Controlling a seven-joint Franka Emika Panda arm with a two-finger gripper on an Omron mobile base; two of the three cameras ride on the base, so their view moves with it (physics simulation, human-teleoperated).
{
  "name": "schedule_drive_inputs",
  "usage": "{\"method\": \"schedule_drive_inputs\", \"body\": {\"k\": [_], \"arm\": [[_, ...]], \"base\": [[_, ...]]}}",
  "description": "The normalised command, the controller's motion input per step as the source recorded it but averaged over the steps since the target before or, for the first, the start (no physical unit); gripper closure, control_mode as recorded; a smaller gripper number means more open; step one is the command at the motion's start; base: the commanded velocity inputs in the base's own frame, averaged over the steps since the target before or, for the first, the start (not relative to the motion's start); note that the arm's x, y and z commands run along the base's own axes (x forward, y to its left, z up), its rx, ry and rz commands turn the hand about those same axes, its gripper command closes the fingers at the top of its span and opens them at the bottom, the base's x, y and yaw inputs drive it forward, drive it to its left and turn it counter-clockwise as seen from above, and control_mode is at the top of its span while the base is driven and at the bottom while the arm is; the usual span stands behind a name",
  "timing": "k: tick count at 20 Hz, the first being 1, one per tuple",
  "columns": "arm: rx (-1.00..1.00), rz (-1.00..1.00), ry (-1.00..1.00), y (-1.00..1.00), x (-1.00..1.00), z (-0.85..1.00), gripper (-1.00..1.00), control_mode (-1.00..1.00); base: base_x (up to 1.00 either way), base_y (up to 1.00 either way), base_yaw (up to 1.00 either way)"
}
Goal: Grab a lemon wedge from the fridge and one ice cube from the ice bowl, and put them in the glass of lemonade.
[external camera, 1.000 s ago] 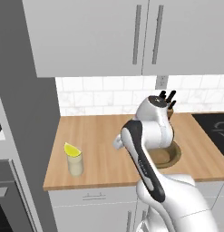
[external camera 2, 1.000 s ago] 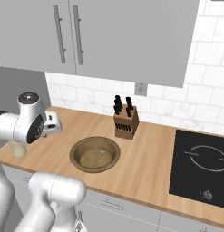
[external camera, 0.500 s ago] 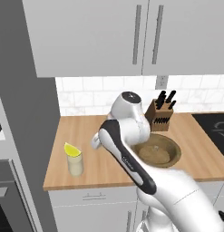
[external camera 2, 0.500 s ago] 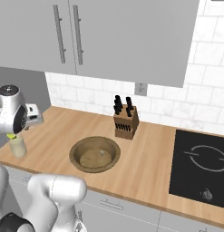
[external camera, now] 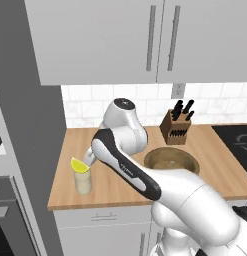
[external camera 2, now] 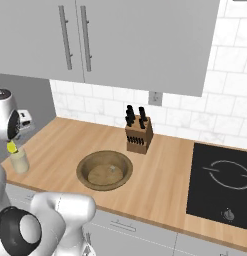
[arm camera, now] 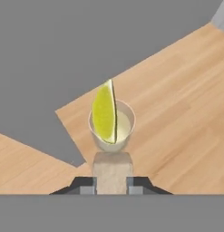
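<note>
The lemon wedge stands on edge in the mouth of the glass of lemonade, directly ahead of the gripper in the hand view, its rind spanning the rim and its lower edge against the pale liquid. The gripper has its two dark tips drawn close on an ice cube, a pale translucent block clamped between them and lying just short of the glass. In the left base view the gripper hangs at the end of the white arm just beside the lemon wedge, which caps the glass of lemonade; whether cube and glass touch cannot be told. The glass stands on a light wooden counter, near its end beside a tall grey panel. Farther from the gripper, on the same counter, sits the ice bowl, round and brown, with the knife block behind it and a black cooktop beyond. White tiles back the counter, beneath pale grey wall cabinets with bar handles.
</note>
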Motion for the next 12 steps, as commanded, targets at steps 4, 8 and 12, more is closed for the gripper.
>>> {"method": "schedule_drive_inputs", "body": {"k": [4, 8, 12], "arm": [[0.00, 0.08, -0.02, 0.04, 0.01, 0.00, 1.00, -1.00], [0.00, 0.00, 0.00, 0.07, 0.31, -0.07, 1.00, -1.00], [0.00, 0.00, 0.00, 0.15, 0.17, -0.04, 1.00, -1.00]], "base": [[0.00, 0.00, 0.00], [0.00, 0.00, 0.00], [0.00, 0.00, 0.00]]}}
